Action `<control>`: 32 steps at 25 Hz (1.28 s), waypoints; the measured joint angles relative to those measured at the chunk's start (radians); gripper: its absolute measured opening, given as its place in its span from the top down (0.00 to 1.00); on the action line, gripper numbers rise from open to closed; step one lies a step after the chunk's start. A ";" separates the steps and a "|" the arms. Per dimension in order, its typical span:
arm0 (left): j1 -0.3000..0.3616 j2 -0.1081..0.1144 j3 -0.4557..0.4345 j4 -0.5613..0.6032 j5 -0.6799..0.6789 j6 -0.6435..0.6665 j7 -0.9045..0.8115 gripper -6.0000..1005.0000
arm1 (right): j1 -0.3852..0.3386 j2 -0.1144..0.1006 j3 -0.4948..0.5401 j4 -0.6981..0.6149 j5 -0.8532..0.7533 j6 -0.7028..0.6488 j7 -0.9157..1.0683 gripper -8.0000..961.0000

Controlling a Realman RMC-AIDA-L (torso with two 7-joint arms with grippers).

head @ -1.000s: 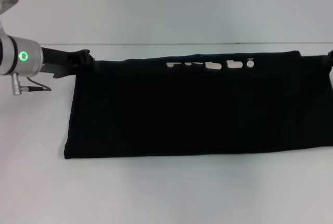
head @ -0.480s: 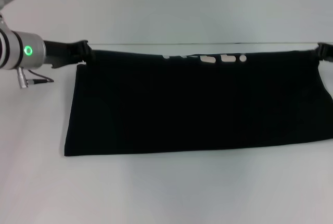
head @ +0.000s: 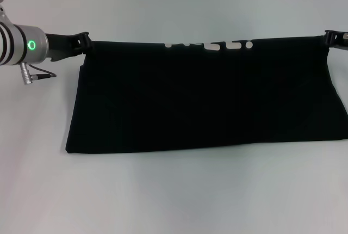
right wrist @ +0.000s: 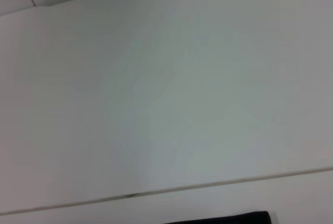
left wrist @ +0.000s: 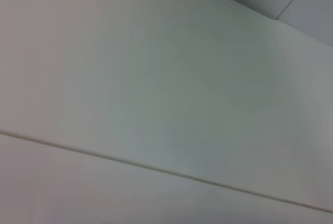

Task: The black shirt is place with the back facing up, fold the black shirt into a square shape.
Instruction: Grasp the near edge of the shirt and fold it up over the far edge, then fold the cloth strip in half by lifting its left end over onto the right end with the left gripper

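Plain white desk [head: 174,201] here, with a pale wall behind it and loads of bare surface in front of the shirt and off to its left.

The black shirt [head: 206,98] is stretched out wide across the middle of the desk, long axis running left to right. Its near edge lies flat on the desk as a straight fold line, while the far edge is pulled taut and lifted between the two hands. A strip of pale lettering [head: 209,44] peeks along that far edge, too squashed to read. On the right the fabric runs out of the head view.

The left hand [head: 82,42] is clamped on the far left corner of the shirt. The right hand [head: 329,38] pinches the far right corner, just at the edge of the view.

Both wrist views mostly show bare white wall and desk. The right one catches a sliver of black cloth at its border.
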 joint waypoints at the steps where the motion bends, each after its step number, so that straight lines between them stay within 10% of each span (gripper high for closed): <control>1: -0.001 0.001 0.002 -0.004 0.000 -0.003 0.001 0.81 | 0.001 0.000 -0.002 0.005 0.000 0.006 0.000 0.93; 15: -0.018 -0.023 0.043 -0.059 -0.006 -0.142 0.007 0.80 | 0.002 -0.001 -0.016 0.020 0.002 0.061 -0.007 0.93; 23: -0.039 -0.027 0.035 -0.094 -0.019 -0.197 -0.003 0.79 | 0.025 -0.002 -0.073 0.036 0.001 0.140 -0.006 0.67; 27: -0.004 -0.015 0.022 -0.016 -0.062 -0.049 -0.006 0.66 | 0.018 -0.020 -0.072 -0.028 0.003 -0.005 0.024 0.59; 32: 0.070 0.054 -0.077 0.040 -0.181 0.369 0.005 0.48 | -0.010 -0.063 -0.067 -0.130 0.009 -0.267 0.112 0.51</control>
